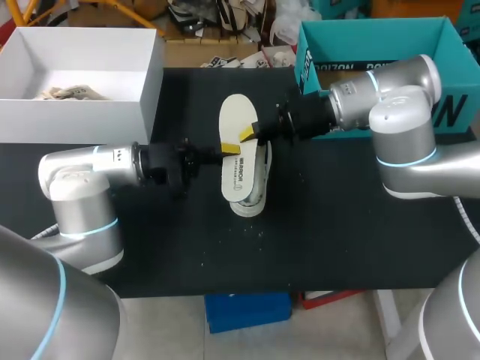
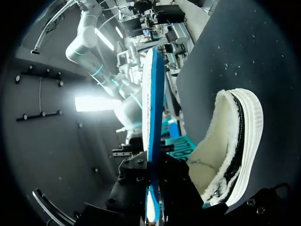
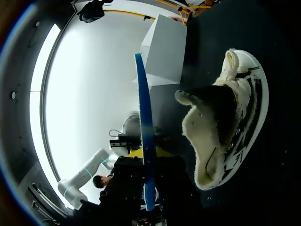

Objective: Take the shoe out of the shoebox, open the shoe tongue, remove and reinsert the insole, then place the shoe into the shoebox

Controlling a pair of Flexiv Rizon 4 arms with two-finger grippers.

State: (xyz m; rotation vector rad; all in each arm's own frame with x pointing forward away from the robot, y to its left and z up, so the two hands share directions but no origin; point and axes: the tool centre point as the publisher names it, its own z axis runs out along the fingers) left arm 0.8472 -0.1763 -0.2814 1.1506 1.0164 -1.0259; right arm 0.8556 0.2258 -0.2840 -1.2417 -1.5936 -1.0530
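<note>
Shoe (image 1: 259,187) on black table (image 1: 337,240) mid-front, long axis near-to-far, ends unclear, w/ insole (image 1: 238,120) just above running same way, broad end far, L gripper (image 1: 227,148) clamping its left edge, R gripper (image 1: 247,135) its right, teal shoebox (image 1: 309,60) far right.

You had the insole (image 3: 144,117) edge-on to this camera, a thin blue line pinched from both sides by the right gripper (image 3: 147,157) with its yellow fingers (image 3: 163,153). Close beside it, the fleece-lined shoe (image 3: 225,127) sat on the dark counter (image 3: 277,188). A white box (image 3: 164,47) stood beyond.
</note>
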